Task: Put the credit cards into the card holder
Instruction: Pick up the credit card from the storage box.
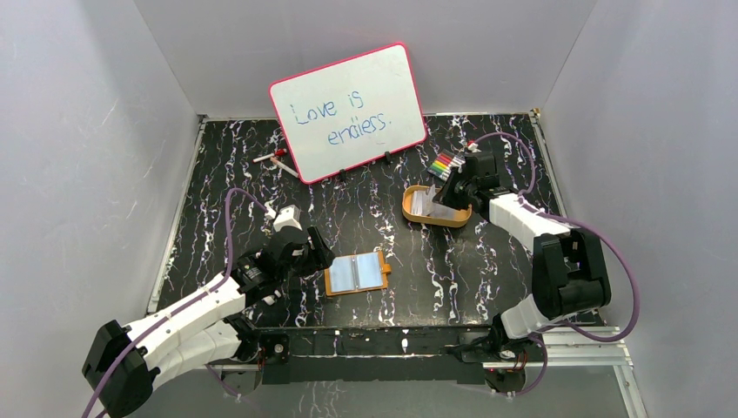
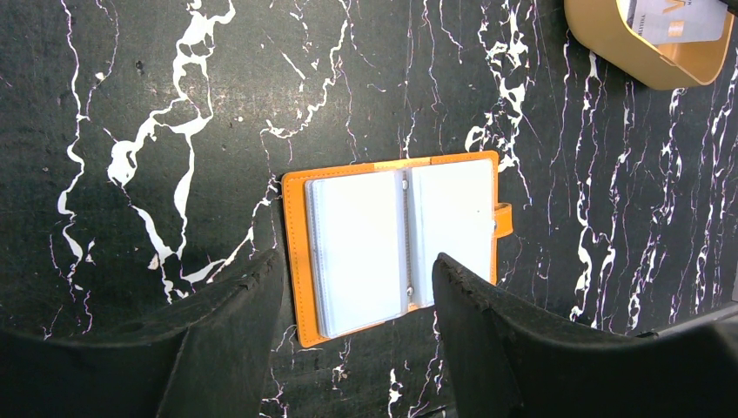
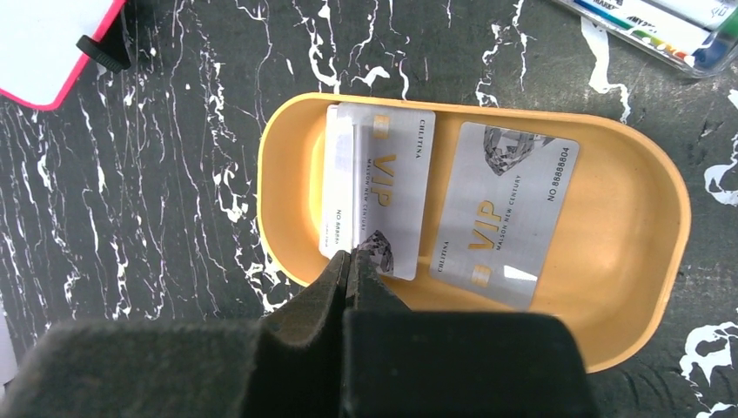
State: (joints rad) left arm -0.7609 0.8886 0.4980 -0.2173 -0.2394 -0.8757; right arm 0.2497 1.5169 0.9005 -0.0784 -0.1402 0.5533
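The card holder [image 1: 357, 273] lies open on the black marbled table, clear sleeves up; in the left wrist view [image 2: 400, 244] its orange cover frames two pale pages. My left gripper [image 1: 318, 252] is open and empty, hanging over the holder's near-left edge [image 2: 357, 261]. The credit cards [image 3: 380, 192] lie in an orange oval tray [image 3: 644, 261]: a small stack on the left and a single card [image 3: 505, 213] on the right. My right gripper [image 3: 351, 254] is shut, its tips at the stack's near edge; a card, nearly edge-on, is held between them. It hangs over the tray [image 1: 452, 193].
A pink-rimmed whiteboard [image 1: 348, 111] stands at the back. A pack of coloured markers [image 1: 446, 164] lies behind the tray [image 1: 409, 209], also in the right wrist view [image 3: 661, 26]. A loose marker [image 1: 277, 159] lies left of the whiteboard. Grey walls enclose the table.
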